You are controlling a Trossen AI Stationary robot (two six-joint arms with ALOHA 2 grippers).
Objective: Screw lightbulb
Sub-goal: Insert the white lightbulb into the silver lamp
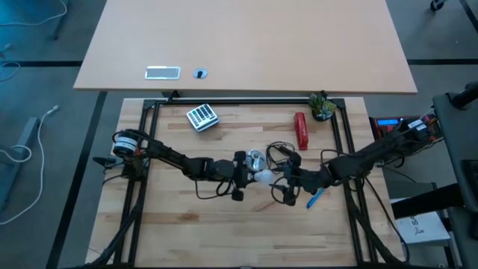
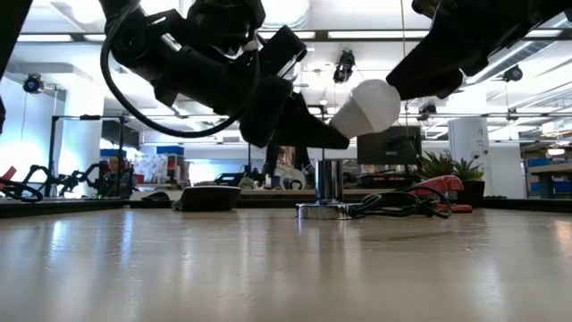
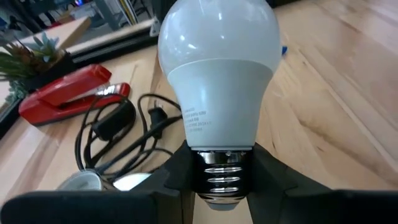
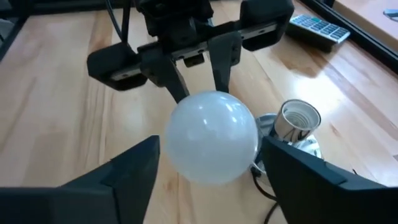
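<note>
White frosted lightbulb is held clear of the table at mid-table, between the two grippers. In the low view it hangs above the table surface, its long axis tilted: the globe points up and toward the right arm, the screw end down and toward the left arm.

Left gripper is closed on the lightbulb, its two dark fingers clamping the metal threaded base on either side. In the left wrist view the globe faces away from that wrist.

Right gripper sits at the globe end. Its fingers stand apart on either side of the globe in the right wrist view; whether the pads touch the glass cannot be told, and a gap shows on the near side.

Silver socket stands upright on the wooden table, open end up, just beside and below the bulb. Its threaded interior is visible and holds nothing. A black cord lies coiled next to it.

Red stapler lies behind the socket, toward the back of the table. A small potted plant stands in the back right corner. A calculator lies at back left. A blue pen lies on the table near the right arm.
</note>
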